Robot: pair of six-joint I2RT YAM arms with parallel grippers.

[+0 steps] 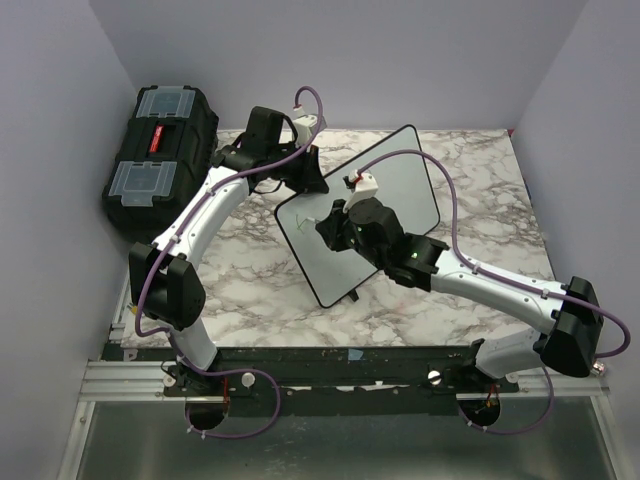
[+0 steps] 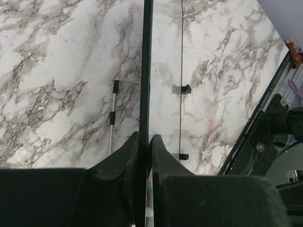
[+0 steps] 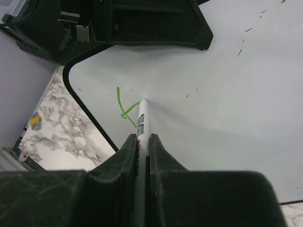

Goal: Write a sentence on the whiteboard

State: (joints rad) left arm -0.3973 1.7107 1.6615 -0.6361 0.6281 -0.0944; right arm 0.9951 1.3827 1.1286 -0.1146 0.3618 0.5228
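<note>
1. The whiteboard (image 1: 400, 180) stands tilted in the middle of the marble table (image 1: 250, 270), its long axis running from near-left to far-right in the top view; the black toolbox (image 1: 160, 160) sits well apart at the far left
2. The left gripper (image 2: 145, 139) is clamped on the board's thin black edge, near its far-left corner, and it looks to be steadying the board for the writing
3. The right gripper (image 3: 143, 139) is clenched around a marker (image 3: 142, 116), which points straight out from between the fingers, with its tip touching the white surface
4. Of the sentence, only 1 looped green stroke (image 3: 120, 104) shows, just to the left of the tip and close to the board's rounded corner
5. The relation that counts: nearly all the bare board (image 3: 227, 94) lies to the right of the tip, so the line of writing likely has to run that way along the long axis, away from the left gripper's hold; the right arm is the one placed for it
</note>
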